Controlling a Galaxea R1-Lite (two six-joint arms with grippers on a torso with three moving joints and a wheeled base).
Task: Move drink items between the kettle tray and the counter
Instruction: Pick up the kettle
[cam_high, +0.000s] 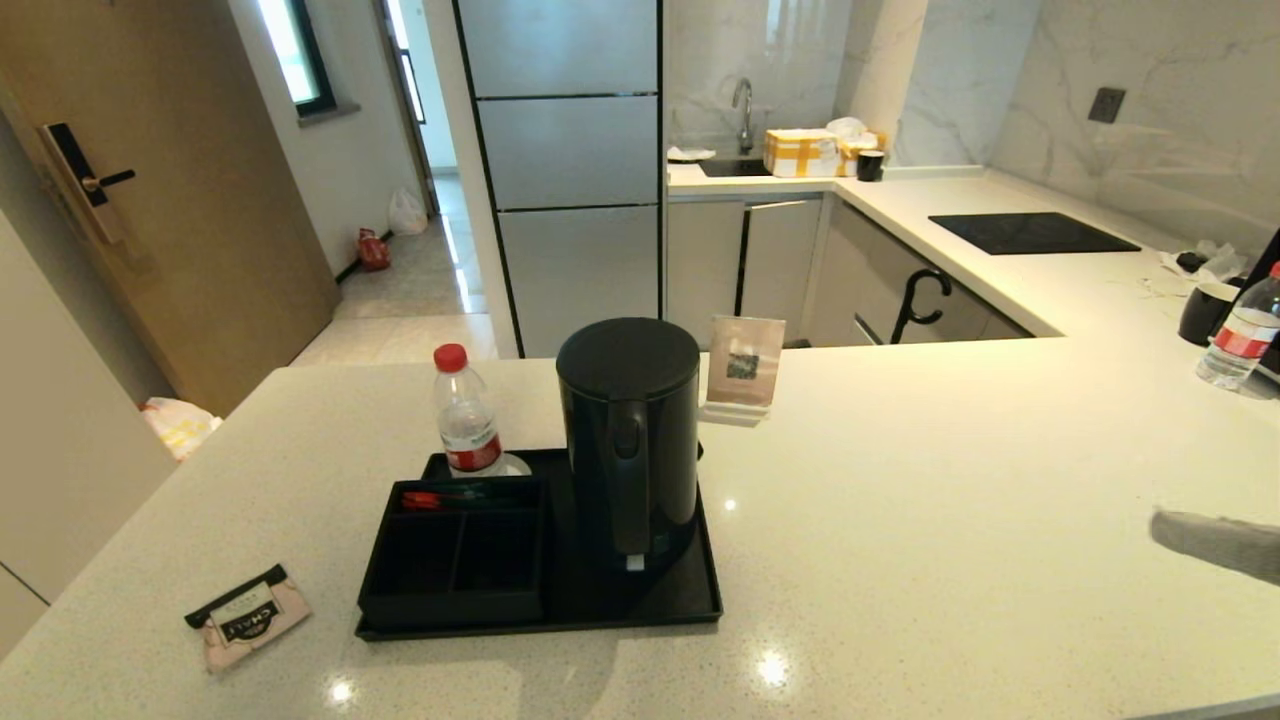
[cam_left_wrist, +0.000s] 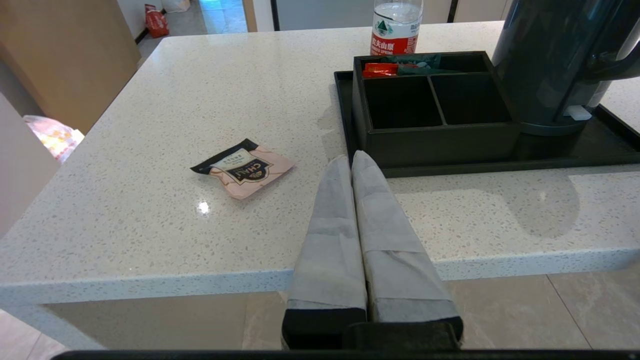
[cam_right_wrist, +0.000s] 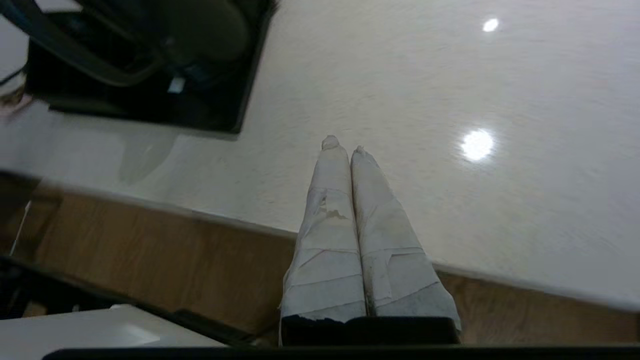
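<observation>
The tall black kettle (cam_high: 628, 440) stands on the right side of the black kettle tray (cam_high: 690, 600), its handle facing me. The pink tea sachet (cam_high: 250, 614) lies flat on the counter (cam_high: 950, 500), left of the tray; it also shows in the left wrist view, sachet (cam_left_wrist: 243, 168). My left gripper (cam_left_wrist: 351, 159) is shut and empty, hovering at the counter's near edge just before the tray's front left corner. My right gripper (cam_right_wrist: 344, 146) is shut and empty, over the counter's near edge to the right of the tray; its grey tip (cam_high: 1165, 528) enters the head view at the right edge.
A clear water bottle (cam_high: 463, 412) with a red cap stands at the tray's back left corner. The divided compartment box (cam_high: 455, 555) holds red packets (cam_high: 430, 498) in its back section. A card stand (cam_high: 743, 368) is behind the kettle. Another bottle (cam_high: 1240, 335) and a dark cup (cam_high: 1205, 312) are at far right.
</observation>
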